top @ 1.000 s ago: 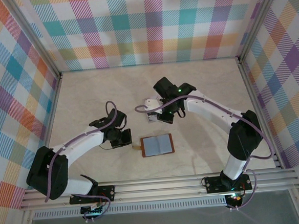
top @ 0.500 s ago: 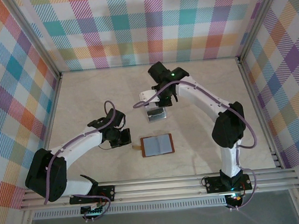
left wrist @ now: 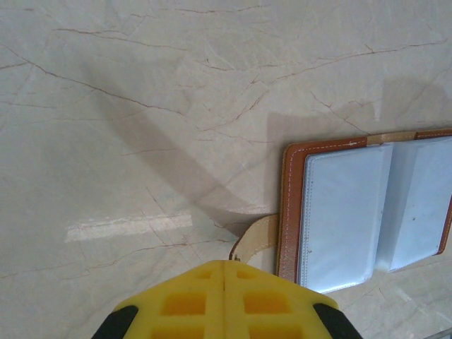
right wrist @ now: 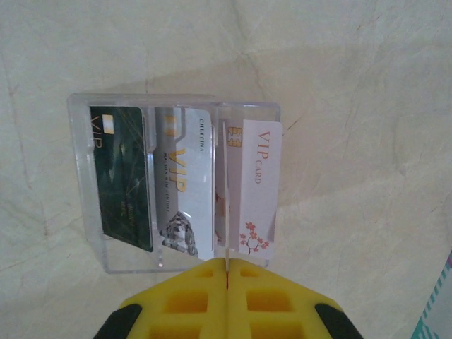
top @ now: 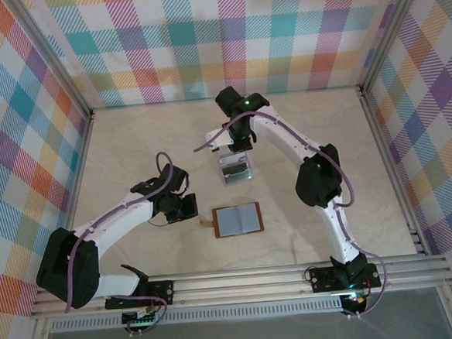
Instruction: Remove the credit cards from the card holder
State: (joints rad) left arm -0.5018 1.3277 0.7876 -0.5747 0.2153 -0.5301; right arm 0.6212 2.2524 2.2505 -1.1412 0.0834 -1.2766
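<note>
Card holder (top: 237, 220) lies open just right of the shut left gripper (left wrist: 226, 263), the nearer one. Shut right gripper (right wrist: 227, 261) hangs over three credit cards (right wrist: 183, 176) in a clear box (right wrist: 81, 176).

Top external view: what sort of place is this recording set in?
Probably a lab test cell: plaid panel walls box in a marble-look tabletop, and a left arm and right arm are bolted to an aluminium rail at its near edge.
</note>
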